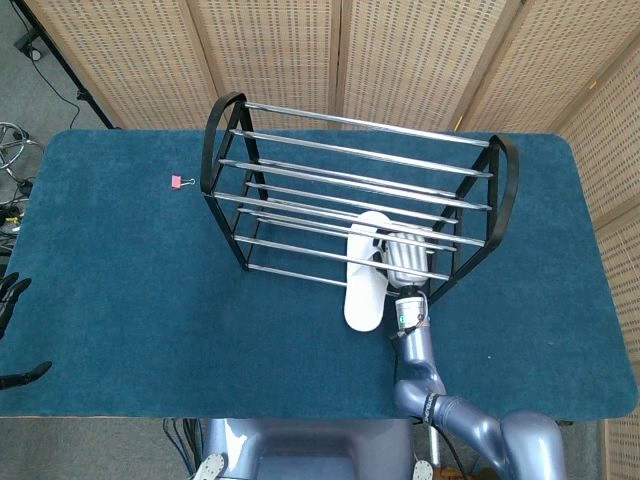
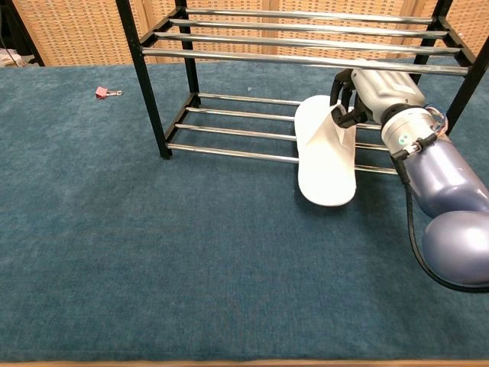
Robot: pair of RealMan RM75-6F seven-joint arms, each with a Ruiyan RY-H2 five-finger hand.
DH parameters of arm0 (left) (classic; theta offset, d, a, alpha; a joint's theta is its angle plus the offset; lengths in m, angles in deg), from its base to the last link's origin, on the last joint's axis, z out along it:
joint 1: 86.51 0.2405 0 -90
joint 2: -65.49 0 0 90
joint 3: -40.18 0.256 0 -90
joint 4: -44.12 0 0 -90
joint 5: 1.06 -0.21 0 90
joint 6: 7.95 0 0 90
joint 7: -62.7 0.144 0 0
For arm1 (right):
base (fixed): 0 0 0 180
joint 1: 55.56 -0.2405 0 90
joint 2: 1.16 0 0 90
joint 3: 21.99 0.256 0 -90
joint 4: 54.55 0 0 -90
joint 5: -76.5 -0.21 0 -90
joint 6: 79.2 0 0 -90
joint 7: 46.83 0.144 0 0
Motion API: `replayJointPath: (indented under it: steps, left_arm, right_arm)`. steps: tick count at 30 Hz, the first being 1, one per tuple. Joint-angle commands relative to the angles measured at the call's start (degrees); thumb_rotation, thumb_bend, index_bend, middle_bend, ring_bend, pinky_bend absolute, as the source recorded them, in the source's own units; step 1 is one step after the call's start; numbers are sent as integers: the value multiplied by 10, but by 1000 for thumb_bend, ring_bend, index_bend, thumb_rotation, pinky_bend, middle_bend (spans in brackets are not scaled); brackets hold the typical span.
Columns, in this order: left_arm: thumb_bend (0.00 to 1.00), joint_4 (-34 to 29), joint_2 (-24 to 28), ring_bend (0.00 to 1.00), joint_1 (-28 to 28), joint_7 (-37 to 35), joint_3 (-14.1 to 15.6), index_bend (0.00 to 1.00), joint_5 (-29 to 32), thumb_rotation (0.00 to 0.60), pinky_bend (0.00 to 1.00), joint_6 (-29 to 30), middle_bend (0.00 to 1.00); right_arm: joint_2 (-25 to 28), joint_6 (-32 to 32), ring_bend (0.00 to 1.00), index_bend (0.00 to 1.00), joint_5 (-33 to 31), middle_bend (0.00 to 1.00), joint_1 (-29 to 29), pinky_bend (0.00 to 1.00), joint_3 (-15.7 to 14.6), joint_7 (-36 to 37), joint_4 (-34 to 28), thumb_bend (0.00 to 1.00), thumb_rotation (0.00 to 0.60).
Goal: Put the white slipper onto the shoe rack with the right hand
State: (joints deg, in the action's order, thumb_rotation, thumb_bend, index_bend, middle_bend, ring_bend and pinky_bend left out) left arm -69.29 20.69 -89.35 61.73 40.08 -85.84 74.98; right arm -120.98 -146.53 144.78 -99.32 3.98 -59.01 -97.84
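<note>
The white slipper (image 1: 364, 275) (image 2: 326, 153) lies across the front bars of the shoe rack's (image 1: 355, 190) (image 2: 229, 130) bottom shelf, toe under the upper shelf, heel overhanging the blue table. My right hand (image 1: 402, 260) (image 2: 374, 93) grips the slipper's strap on its right side, fingers curled around it, reaching in under the upper bars. The black-framed rack with chrome bars stands at the table's middle. Only the dark fingertips of my left hand (image 1: 10, 300) show at the left edge of the head view, spread and holding nothing.
A small pink binder clip (image 1: 181, 181) (image 2: 105, 92) lies on the blue carpeted table (image 1: 120, 280) left of the rack. Wicker screen panels (image 1: 300, 50) stand behind the table. The rack's right black end frame (image 1: 500, 190) is close to my right forearm.
</note>
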Motion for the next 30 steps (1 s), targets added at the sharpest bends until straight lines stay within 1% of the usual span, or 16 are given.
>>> replayJointPath:
  steps: [1,7,15,16,18,19,20,22,24,25,30]
  left_arm:
    - [0,0,0,0,-1,-1,0,0,1,600,4,-2,0]
    - [0,0,0,0,-2,1,-1,0,2,600,4,-4,0]
    - [0,0,0,0,-1,1,0,0,0,600,4,0,0]
    - [0,0,0,0,-1,0,0,0,0,600,5,0,0]
    - [0,0,0,0,-1,-2,0,0,-1,600,4,0,0]
    - [0,1,0,0,-1,-2,0,0,-1,600,4,0,0]
    - [0,1,1,0,-1,-4,0,0,-2,600,4,1,0]
    - [0,1,2,0,0,-5,0,0,-3,600,4,3,0]
    - [0,1,2,0,0,-7,0,0,-3,600,4,3,0]
    - [0,1,2,0,0,-7,0,0,-3,600,4,3,0]
    - [0,1,3,0,0,-7,1,0,-6,600,4,2,0]
  right_arm:
    - [-3,2,580,634,-8,602,-9,651,8,2,16,510,600]
    - [-7,3,580,634,-23,602,-19,651,21,8,31,511,600]
    - [-10,3,579,625,-29,598,-20,650,15,8,39,510,600]
    - [-9,3,571,598,-28,587,-20,644,14,9,39,511,600]
    - [-5,7,528,488,-26,531,-18,606,9,19,33,475,600]
    - [-2,13,475,400,-26,471,-16,566,7,25,26,403,600]
    - [4,21,410,324,-29,401,-14,519,6,29,16,308,600]
    - [14,32,312,249,-34,301,-9,441,4,27,-4,191,600]
    - [22,33,258,219,-39,250,-5,390,4,18,-21,164,600]
    - [25,32,247,213,-40,240,-4,378,3,13,-28,163,600]
    - [35,25,244,220,-50,238,5,374,0,-9,-60,163,600]
